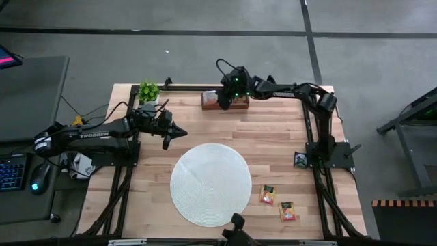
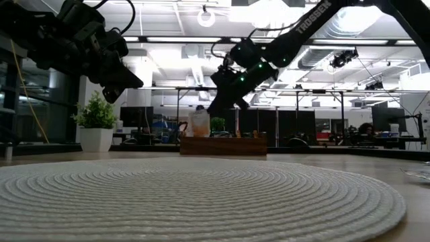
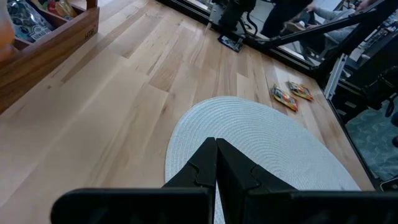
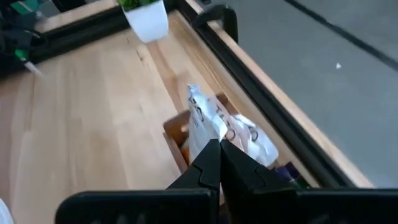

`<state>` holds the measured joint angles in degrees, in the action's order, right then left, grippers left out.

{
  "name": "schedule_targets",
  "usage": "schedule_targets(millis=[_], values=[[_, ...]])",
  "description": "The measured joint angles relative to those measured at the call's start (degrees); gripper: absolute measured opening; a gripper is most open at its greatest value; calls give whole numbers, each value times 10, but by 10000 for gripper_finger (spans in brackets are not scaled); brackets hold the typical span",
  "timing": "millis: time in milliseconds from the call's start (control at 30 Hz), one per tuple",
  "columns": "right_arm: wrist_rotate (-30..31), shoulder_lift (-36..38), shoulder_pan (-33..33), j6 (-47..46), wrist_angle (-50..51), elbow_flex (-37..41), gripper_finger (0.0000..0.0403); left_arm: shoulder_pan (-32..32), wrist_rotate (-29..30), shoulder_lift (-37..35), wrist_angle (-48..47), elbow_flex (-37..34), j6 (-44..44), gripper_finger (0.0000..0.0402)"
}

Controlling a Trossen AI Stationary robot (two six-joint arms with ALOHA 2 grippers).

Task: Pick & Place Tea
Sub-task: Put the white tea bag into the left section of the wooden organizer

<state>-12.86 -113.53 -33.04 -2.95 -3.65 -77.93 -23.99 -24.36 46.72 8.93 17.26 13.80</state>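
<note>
the right gripper (image 1: 223, 104) is hovering clenched and empty over the wooden tray (image 1: 240, 102) at the top centre of the high view, probably lining up on the pale sachets (image 4: 214, 124) standing in it. the left gripper (image 1: 183, 132) is waiting clenched, holding nothing, left of centre just above the round mat (image 1: 210, 184). two red-orange tea sachets (image 1: 276, 203) are lying at lower right beside the mat, and a dark one (image 1: 300, 160) is sitting at the right edge.
</note>
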Motion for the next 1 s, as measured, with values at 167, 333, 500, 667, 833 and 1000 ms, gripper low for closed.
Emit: schedule_targets(millis=[167, 333, 500, 667, 833, 1000], values=[[-21, -21, 0, -10, -1, 0, 0, 0, 0, 0, 0, 0, 0, 0], [-37, -29, -3, -22, 1, 0, 0, 0, 0, 0, 0, 0, 0, 0], [-44, -29, -14, -38, 0, 0, 0, 0, 0, 0, 0, 0, 0, 0], [-57, -29, -24, -38, 31, 0, 0, 0, 0, 0, 0, 0, 0, 0], [-77, -28, -25, -30, 36, 0, 0, 0, 0, 0, 0, 0, 0, 0], [-85, -28, -22, -12, 38, 0, 0, 0, 0, 0, 0, 0, 0, 0]])
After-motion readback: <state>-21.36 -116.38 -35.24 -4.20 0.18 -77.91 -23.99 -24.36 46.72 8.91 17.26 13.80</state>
